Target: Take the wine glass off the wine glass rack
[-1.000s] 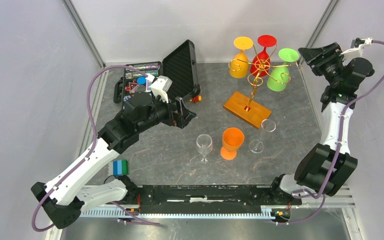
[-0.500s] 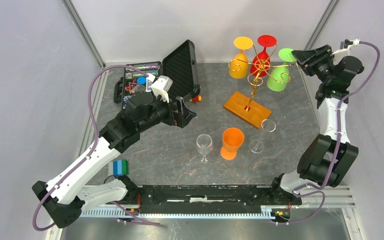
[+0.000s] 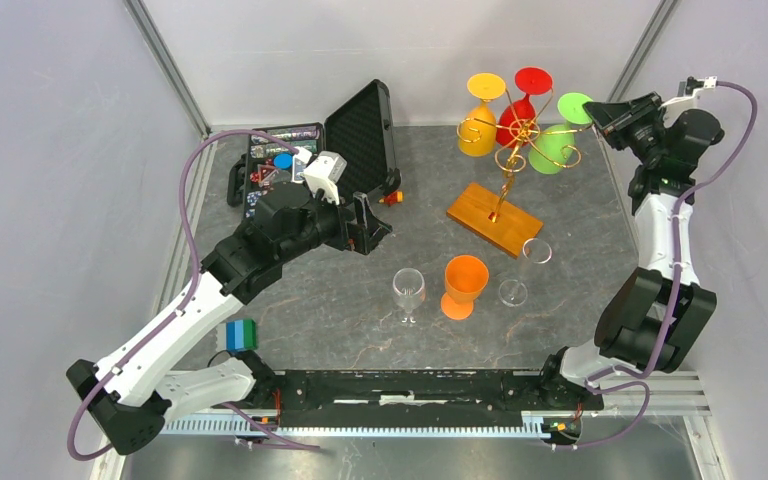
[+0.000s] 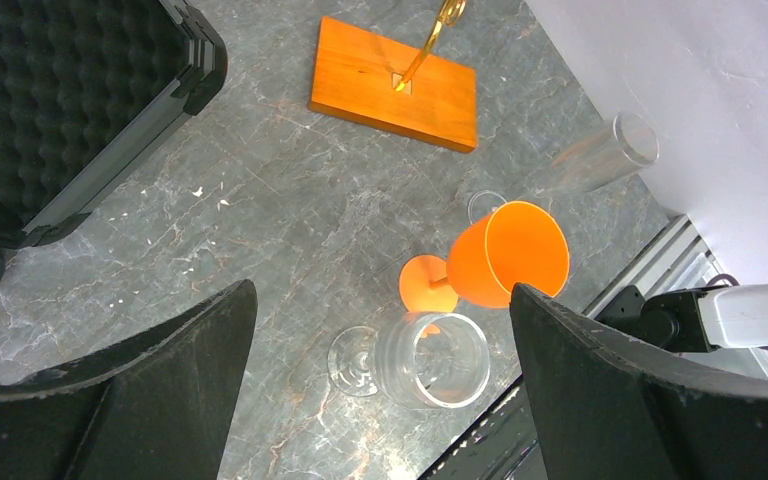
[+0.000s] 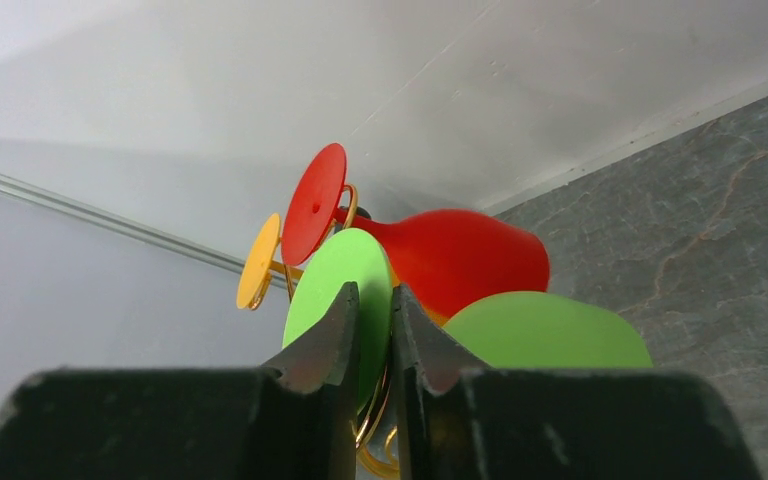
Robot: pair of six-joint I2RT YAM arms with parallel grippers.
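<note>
The wine glass rack [image 3: 520,135], gold wire on an orange-brown wooden base [image 3: 494,218], stands at the back right with a yellow [image 3: 478,135], a red [image 3: 516,118] and a green wine glass [image 3: 552,150] hanging upside down. My right gripper [image 3: 596,113] is at the green glass's foot. In the right wrist view its fingers [image 5: 375,295] pinch the rim of the green foot disc [image 5: 335,280], with the green bowl [image 5: 550,330] and red glass [image 5: 460,255] behind. My left gripper [image 3: 370,222] hangs open over the table's middle [image 4: 382,295], holding nothing.
An orange glass [image 3: 464,282] and a clear glass [image 3: 409,292] stand near the front; another clear glass [image 3: 525,268] is beside the wooden base. An open black foam-lined case [image 3: 360,125] sits at the back left. The right wall is close behind my right arm.
My right gripper moved left onto the green glass's foot and closed on it. The green glass and the rack's arms swung a little left. The left arm stayed put.
</note>
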